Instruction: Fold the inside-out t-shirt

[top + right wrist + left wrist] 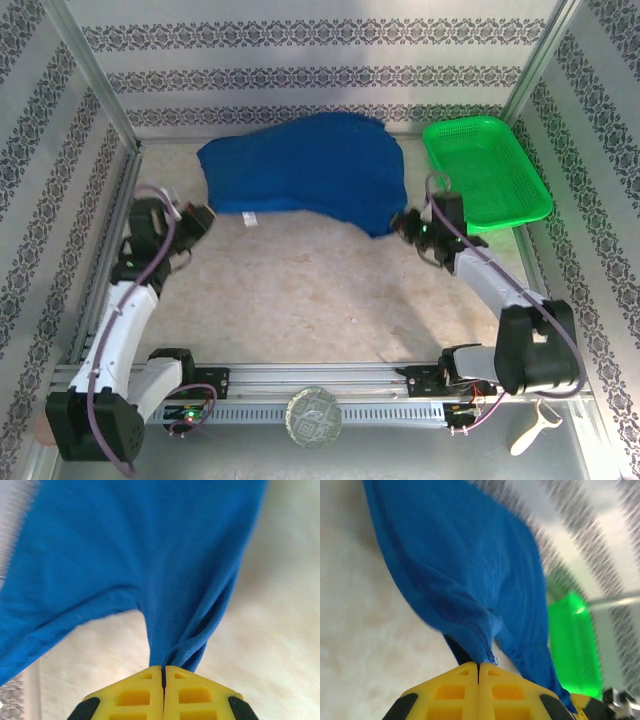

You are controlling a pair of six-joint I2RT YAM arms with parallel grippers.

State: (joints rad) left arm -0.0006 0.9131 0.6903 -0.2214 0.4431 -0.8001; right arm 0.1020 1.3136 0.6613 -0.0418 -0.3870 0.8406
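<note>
T-shirt (300,170) spans the gap between both arms; left jaws and right jaws are clamped tight on its near corners.

Bright even light, left wrist view motion-blurred

rumpled royal-blue t-shirt (310,170) spread wide, near corners pinched.

A robot test cell, likely in a lab: aluminium frame posts (92,75) hold wallpapered panels (300,60) left, far and right of a beige table (300,300), with a slotted rail (320,376) along the near edge.
</note>
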